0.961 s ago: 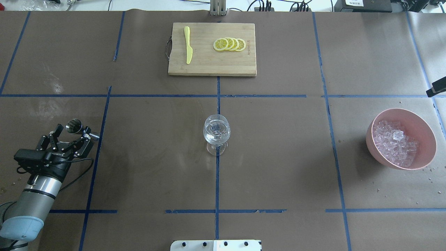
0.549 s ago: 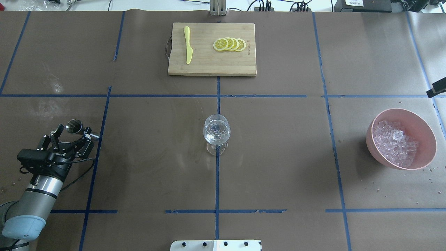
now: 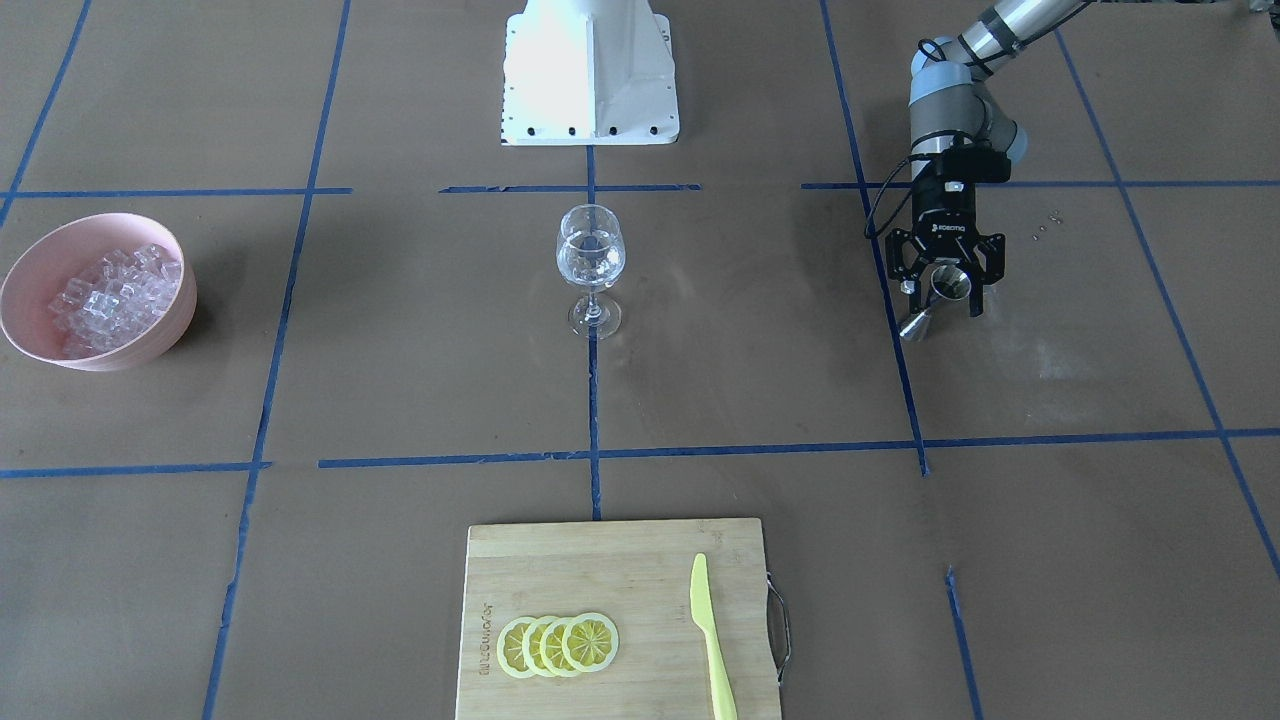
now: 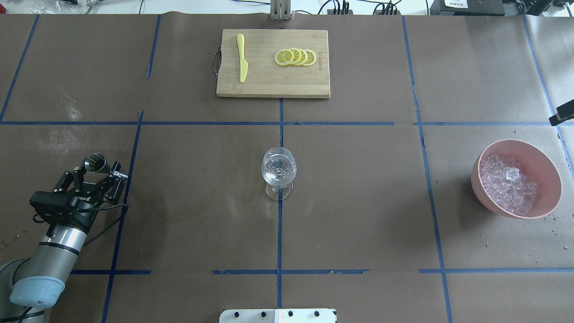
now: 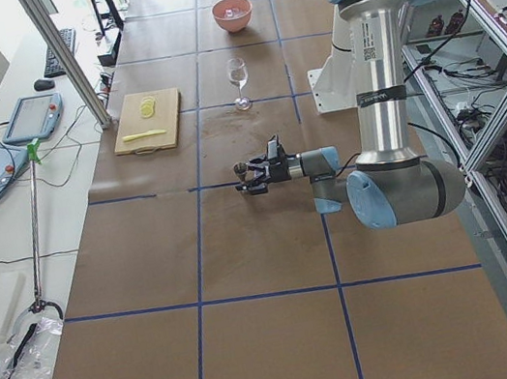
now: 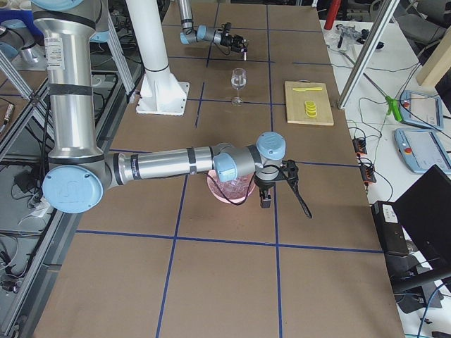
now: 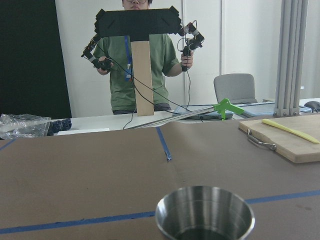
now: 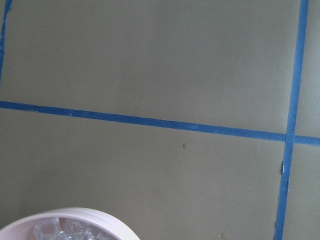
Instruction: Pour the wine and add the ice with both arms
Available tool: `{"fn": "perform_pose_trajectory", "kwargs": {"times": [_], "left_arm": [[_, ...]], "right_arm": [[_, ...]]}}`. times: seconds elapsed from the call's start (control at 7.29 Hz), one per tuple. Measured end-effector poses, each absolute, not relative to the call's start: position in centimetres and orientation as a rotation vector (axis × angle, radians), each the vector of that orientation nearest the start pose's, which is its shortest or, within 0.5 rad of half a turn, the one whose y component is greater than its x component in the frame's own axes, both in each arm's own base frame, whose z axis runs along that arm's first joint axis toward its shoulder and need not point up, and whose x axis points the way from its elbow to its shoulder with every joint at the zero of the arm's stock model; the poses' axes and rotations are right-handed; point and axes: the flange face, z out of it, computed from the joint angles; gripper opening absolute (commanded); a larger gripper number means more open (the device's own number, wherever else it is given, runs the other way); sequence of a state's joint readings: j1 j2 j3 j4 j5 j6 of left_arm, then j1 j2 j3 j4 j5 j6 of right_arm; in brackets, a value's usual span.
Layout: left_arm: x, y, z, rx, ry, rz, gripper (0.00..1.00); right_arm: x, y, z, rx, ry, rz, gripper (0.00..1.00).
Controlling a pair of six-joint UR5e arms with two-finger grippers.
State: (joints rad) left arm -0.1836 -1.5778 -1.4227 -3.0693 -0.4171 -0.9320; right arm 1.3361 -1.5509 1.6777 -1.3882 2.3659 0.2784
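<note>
Left gripper (image 3: 943, 298) lies low and level over the brown paper, well apart from the wine glass (image 4: 278, 167) on the robot's left and about level with it. Its jaws stand spread, one black finger on each side of a steel jigger (image 4: 95, 162). The front-facing view shows a gap between finger and metal, so the grip looks released rather than clamped. The jigger is upright, mouth up, and the left wrist camera looks across that open mouth. Behind the gripper the left arm (image 4: 56, 251) runs back, away from the glass.

Right gripper (image 6: 266, 191) shows best in the side view from the robot's right, pointing down; whether it is spread or clenched I cannot tell. It hangs far to the right of the wine glass, just beside the pink bowl (image 4: 540, 161). The ice (image 4: 506, 186) lies heaped in that bowl, well apart from the glass. The glass stands upright on a blue tape line with clear contents. Beyond the glass, away from the robot, a wooden cutting board (image 4: 269, 83) carries a yellow knife (image 4: 242, 58) and overlapping lemon slices (image 4: 296, 57). On the glass's robot side sits the white pedestal (image 3: 590, 70).
</note>
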Motion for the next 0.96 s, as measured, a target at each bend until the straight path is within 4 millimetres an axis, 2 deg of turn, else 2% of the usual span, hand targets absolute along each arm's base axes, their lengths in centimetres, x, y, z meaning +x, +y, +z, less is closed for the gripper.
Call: {"fn": "perform_pose_trajectory", "kwargs": {"times": [0.82,0.96], "left_arm": [[41.34,-29.89,56.03,1.318,0.693,-0.388,0.52],[41.39,-29.87,56.17,1.317,0.692,-0.384,0.42]], "right_arm": [[-5.92,-51.4,57.46,0.08,-0.836,-0.079,1.0],[-5.91,-51.41,57.46,0.08,-0.836,-0.079,1.0]]}}
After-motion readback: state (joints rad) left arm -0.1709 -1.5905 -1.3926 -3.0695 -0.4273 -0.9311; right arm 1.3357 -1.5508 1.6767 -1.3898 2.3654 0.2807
